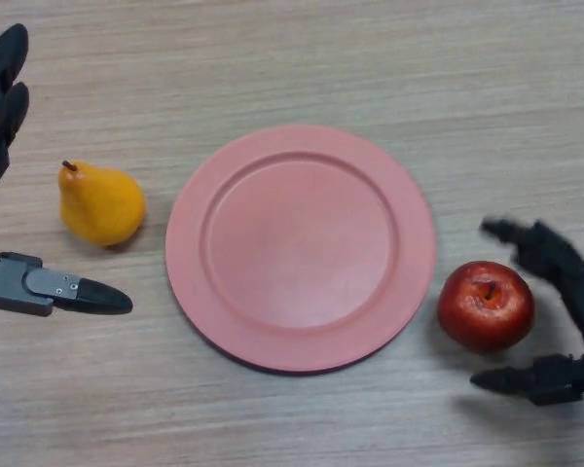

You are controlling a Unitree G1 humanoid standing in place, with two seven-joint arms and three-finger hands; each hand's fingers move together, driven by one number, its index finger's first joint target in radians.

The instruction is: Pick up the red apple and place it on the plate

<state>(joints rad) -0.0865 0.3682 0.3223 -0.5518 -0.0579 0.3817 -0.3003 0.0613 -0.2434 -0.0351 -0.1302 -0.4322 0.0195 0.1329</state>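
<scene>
A red apple (pixel 486 305) sits on the wooden table, just right of the pink plate (pixel 301 247), which has nothing on it. My right hand (pixel 563 292) is open at the right edge, its fingers above and thumb below the apple's right side, spread around it with no contact visible. My left hand (pixel 10 185) is open at the left edge, its fingers up near the top left and its thumb pointing right below a yellow pear.
A yellow pear (pixel 99 203) lies left of the plate, between the fingers and thumb of my left hand. The wooden table (pixel 370 58) stretches bare behind the plate.
</scene>
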